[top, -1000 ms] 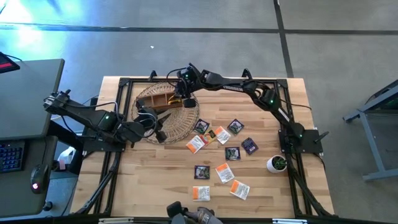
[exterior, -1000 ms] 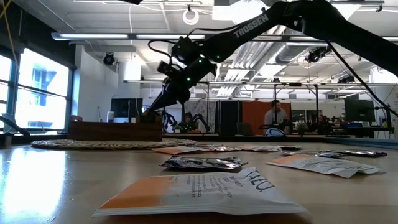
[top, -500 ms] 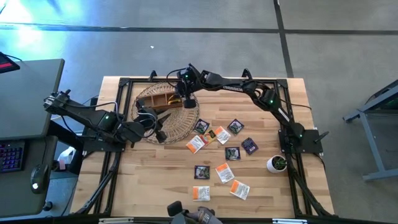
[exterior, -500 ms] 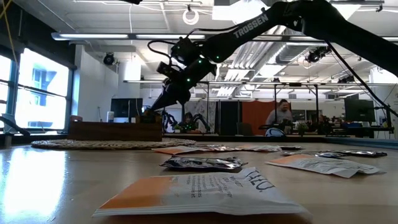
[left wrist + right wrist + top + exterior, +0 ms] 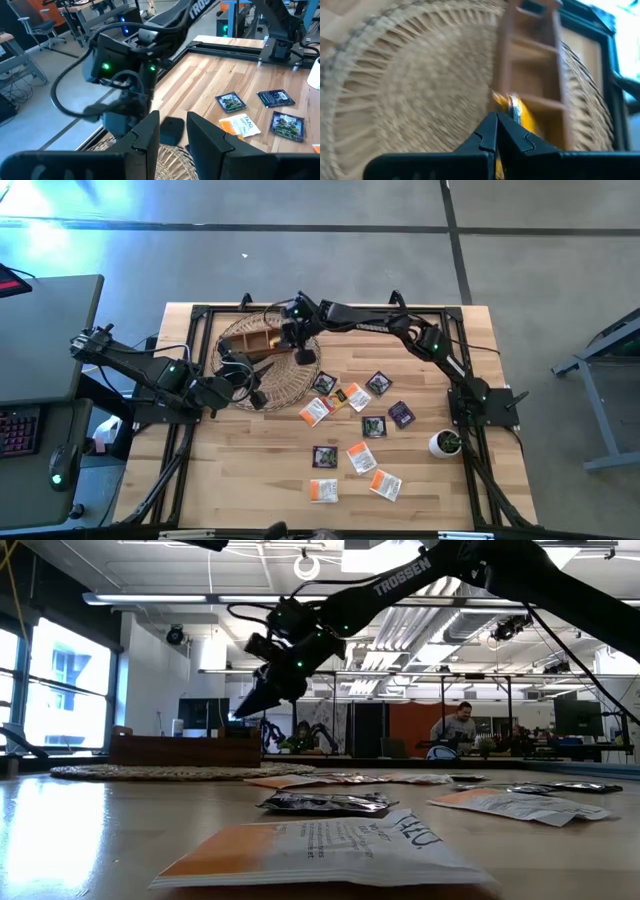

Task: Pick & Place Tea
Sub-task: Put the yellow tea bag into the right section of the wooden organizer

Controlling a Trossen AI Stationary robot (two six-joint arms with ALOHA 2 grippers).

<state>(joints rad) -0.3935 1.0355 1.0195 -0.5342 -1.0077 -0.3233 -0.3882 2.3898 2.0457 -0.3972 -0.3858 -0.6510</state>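
Several tea sachets, white-orange and dark, lie flat on the wooden table; the nearest one fills the low view. The brown divided box rests on a round woven mat. My right gripper hangs shut, slanting down, by the box's right end. A yellow-orange sachet shows just past its fingertips, in front of a box compartment. My left gripper waits open over the mat's near part, nothing between its fingers. My right gripper's shut tips stand right at the near edge of the yellow-orange sachet, slanting down toward the box. This view looks along the fingers, so I cannot tell whether they pinch the sachet, touch it or stand clear of it.
A small white pot with a plant stands near the table's right edge. Black frame rails run along the far edge. People show in the room behind. Bare wood lies at the near left.
My right gripper has gone a short way from over the box toward the table's near side, staying over the mat, and has tipped a little further down. The sachets on the table lie as before.
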